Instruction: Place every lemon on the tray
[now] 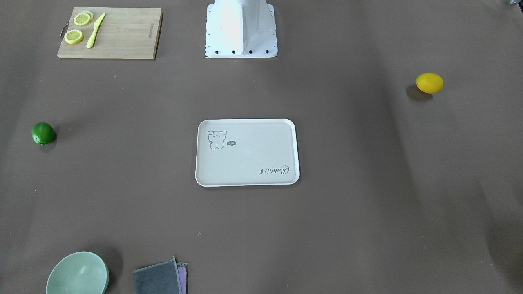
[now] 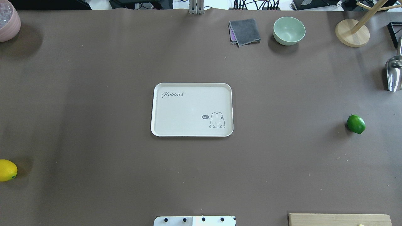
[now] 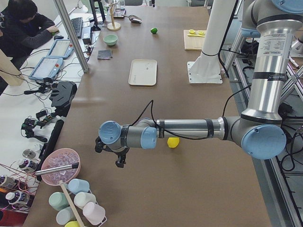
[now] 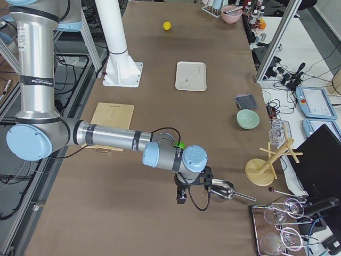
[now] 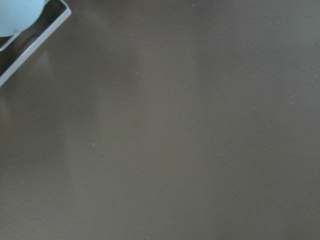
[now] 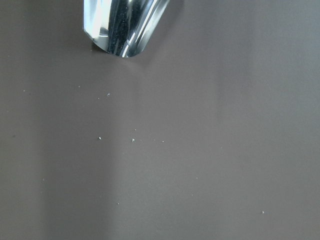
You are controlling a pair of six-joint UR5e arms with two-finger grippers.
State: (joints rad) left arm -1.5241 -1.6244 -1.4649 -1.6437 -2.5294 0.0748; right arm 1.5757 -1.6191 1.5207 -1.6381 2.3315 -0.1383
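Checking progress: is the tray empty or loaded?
Empty. The tray shows only its printed drawing; the yellow lemon and green lemon both lie on the table, well off it.

arms (image 3: 189, 127): silver tubes, pale-blue joint caps | jaws: black | cable (image 3: 152, 108): black | base (image 1: 241, 28): white, black screws (image 1: 233, 52)

We see the off-white tray (image 2: 192, 131) lying flat at the surface's centre, yellow lemon (image 2: 7, 170) and green lemon (image 2: 356, 124) well apart at opposite ends.

Matt brown table cover (image 1: 367, 224), wooden cutting board (image 1: 122, 36), polished metal scoop (image 2: 394, 75) (mirror-bright), matt tray (image 1: 245, 159)
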